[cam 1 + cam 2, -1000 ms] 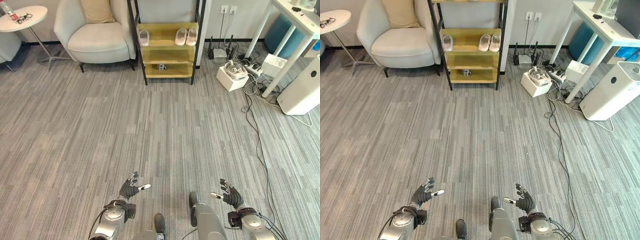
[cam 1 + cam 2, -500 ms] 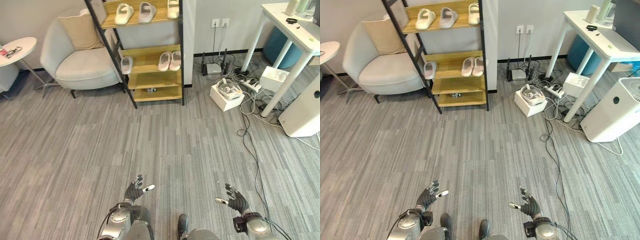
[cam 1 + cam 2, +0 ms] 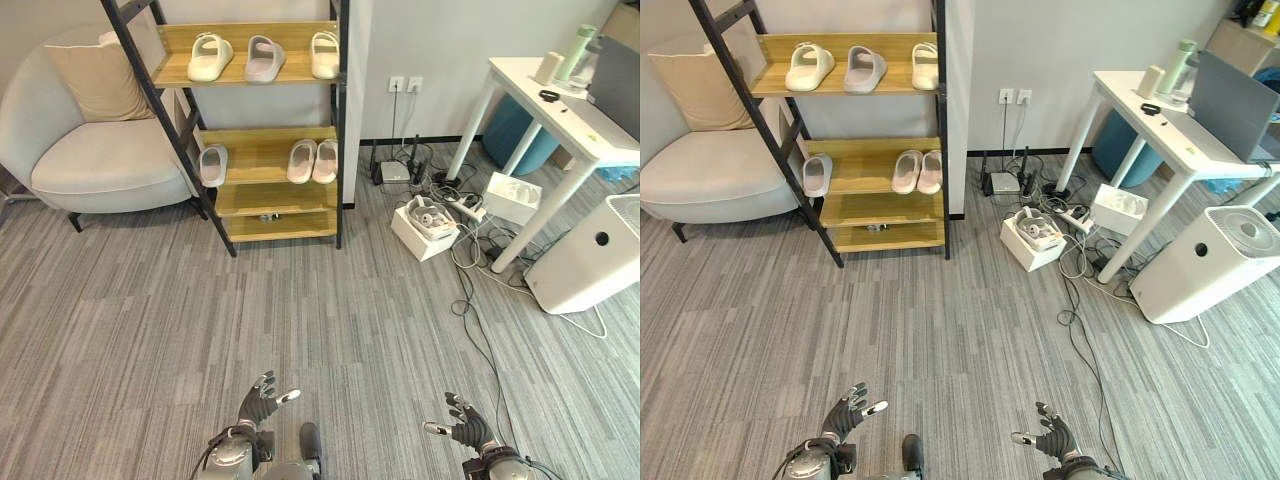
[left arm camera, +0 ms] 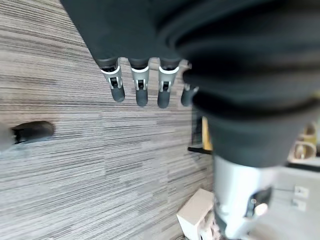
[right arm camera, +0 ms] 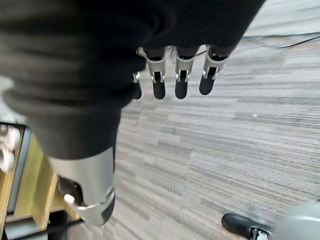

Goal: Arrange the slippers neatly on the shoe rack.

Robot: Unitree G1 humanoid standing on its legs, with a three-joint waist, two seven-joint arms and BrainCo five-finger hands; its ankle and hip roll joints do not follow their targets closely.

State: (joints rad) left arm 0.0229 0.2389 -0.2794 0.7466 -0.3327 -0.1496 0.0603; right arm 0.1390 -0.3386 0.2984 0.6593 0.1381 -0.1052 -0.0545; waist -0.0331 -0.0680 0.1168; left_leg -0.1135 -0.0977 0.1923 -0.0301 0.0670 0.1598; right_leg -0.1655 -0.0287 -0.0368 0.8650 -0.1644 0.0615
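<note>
In the left eye view we are looking at the shoe rack [image 3: 176, 140] standing far ahead and to the left, well apart from both hands; the top shelf is carrying three slippers, a cream slipper [image 3: 207, 57], a grey slipper [image 3: 263, 58] and a white slipper [image 3: 323, 54], all lying with long axes running front to back. On the middle shelf a lone slipper [image 3: 212, 164] is sitting at the left end, apart from a pink pair [image 3: 312, 160] on the right, so that one looks like the untidy one. Our left hand [image 3: 262, 397] is hanging low with fingers spread and holding nothing, and it is the nearer hand to the rack; the right hand [image 3: 462, 425] is likewise splayed and empty. In the right eye view we are seeing an armchair [image 3: 710, 180] just beside the rack's left side, and to the right a white table [image 3: 1162, 125], a white box [image 3: 1031, 236] with floor cables and an air purifier [image 3: 1205, 262], all off the straight path; bare carpet lies between us and the rack. In the left wrist view our fingers [image 4: 140, 85] are hanging straight over carpet. In the right wrist view the fingers [image 5: 182, 77] are doing the same, gripping nothing.
</note>
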